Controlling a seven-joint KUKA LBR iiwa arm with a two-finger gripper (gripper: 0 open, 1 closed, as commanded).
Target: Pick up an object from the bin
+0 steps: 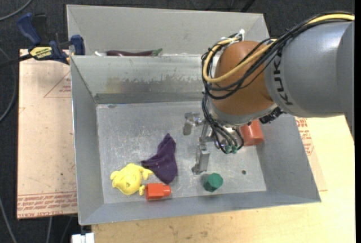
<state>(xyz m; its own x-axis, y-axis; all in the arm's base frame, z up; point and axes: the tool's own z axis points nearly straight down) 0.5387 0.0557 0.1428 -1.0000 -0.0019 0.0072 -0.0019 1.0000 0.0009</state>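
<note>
The metal hand (195, 141) hangs wide and empty at the frame's centre, between a crumpled purple cloth (163, 160) and a round green knob (212, 182).

1. The bin (83, 123) floor is bare across its far left part, up to the back wall.
2. Along the near wall, a yellow toy (128, 179), orange block (157, 191) and purple cloth (163, 160) lie close together.
3. A green piece (212, 182) lies just on the near side of the pincer (198, 165). A red block (253, 133) sits partly under the arm (316, 73) at right.

Spread pincer (196, 143) hangs just beside a small green knob (212, 182).
</note>
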